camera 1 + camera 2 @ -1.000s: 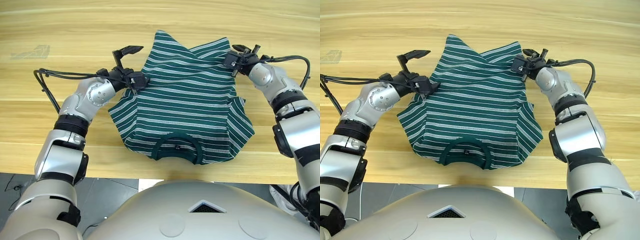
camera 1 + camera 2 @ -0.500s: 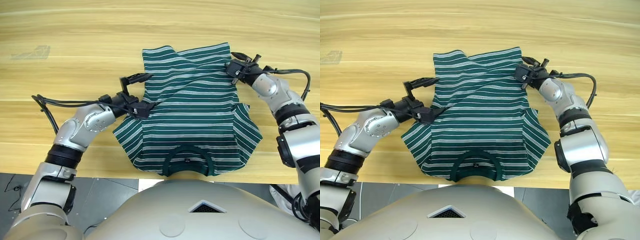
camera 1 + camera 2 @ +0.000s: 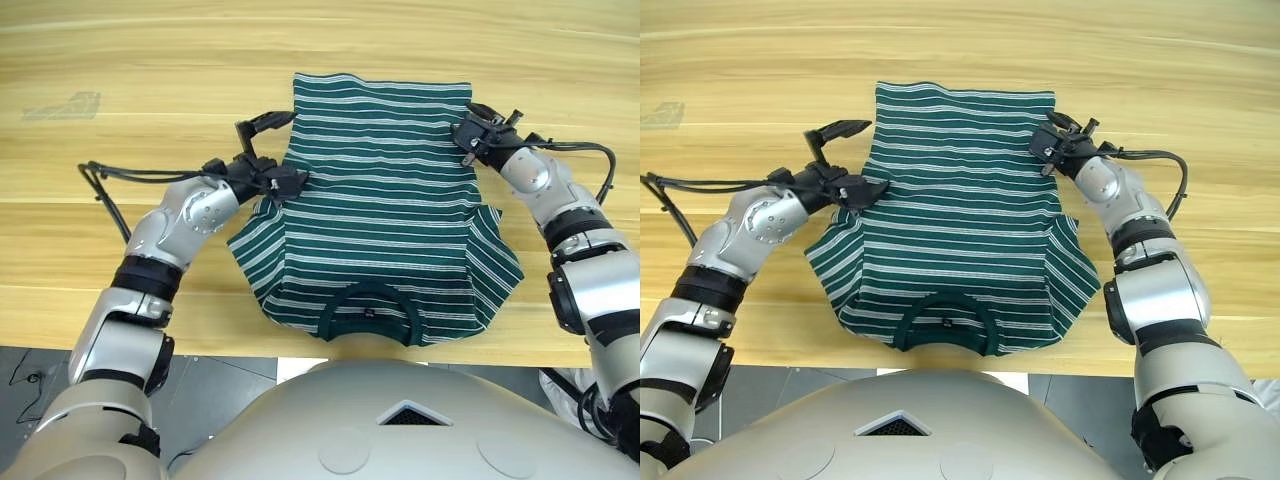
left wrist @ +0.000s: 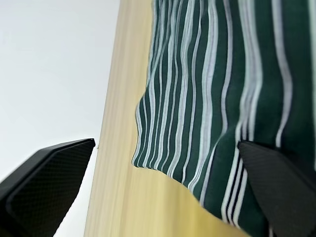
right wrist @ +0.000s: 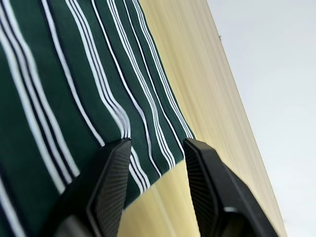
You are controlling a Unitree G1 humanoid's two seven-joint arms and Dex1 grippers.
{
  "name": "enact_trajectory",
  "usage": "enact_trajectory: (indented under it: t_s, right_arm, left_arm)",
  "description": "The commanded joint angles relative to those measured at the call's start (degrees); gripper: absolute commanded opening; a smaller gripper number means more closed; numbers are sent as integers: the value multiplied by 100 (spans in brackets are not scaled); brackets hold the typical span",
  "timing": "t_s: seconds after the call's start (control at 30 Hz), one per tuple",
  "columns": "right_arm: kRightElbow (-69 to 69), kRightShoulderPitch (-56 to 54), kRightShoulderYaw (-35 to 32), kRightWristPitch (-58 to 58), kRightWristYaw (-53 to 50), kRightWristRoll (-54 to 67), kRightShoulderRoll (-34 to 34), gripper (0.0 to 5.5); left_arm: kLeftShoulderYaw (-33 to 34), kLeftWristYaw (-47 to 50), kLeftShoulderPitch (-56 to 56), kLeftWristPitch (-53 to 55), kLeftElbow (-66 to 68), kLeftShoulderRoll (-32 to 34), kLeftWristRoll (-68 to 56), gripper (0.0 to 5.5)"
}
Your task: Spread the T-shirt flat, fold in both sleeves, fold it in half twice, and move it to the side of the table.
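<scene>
Where the T-shirt [image 3: 380, 200] lies, black cables [image 3: 140, 172] loop over the table [image 3: 150, 60].

The right gripper [image 5: 157, 145] holds its jaws parted at a corner of the green, white-striped T-shirt [image 5: 59, 74]. One jaw overlaps the cloth. The other stands over the pale wooden bench [image 5: 197, 84].

Both arms wore silver shells split by black joint bands. The left arm [image 3: 160, 235] had a round silver wrist housing dotted with small screws; the right arm [image 3: 530, 172] matched it. Thin black cables [image 3: 140, 172] looped off each wrist. The fingers [image 4: 47, 175] were black, with finely cross-hatched pads.
</scene>
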Motion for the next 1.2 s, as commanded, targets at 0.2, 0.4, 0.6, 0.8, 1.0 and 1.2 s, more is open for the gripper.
enact_trajectory:
  t_s: [0.2,0.4,0.6,0.8,1.0,1.2]
  right_arm:
    - [192,-366,-56,164,-227,-53,178,195]
    - [223,-425,-118,157,-365,-46,82,195]
    - [-92,-413,-586,-311,-391,371,-237,195]
    - [-439,-223,-793,-626,-213,577,-428,195]
    - [-697,36,-948,-746,-162,731,-503,195]
    - [-787,206,-934,-745,-19,728,-459,195]
  left_arm:
    - [-245,91,-20,-270,610,-27,148,536]
    - [-147,102,150,-275,335,179,126,536]
    - [-37,59,788,-211,-168,577,104,536]
    - [19,47,988,-63,-354,538,63,536]
    - [213,255,1039,15,-593,485,-45,536]
    - [1196,491,1057,-335,-1069,-146,-1870,536]
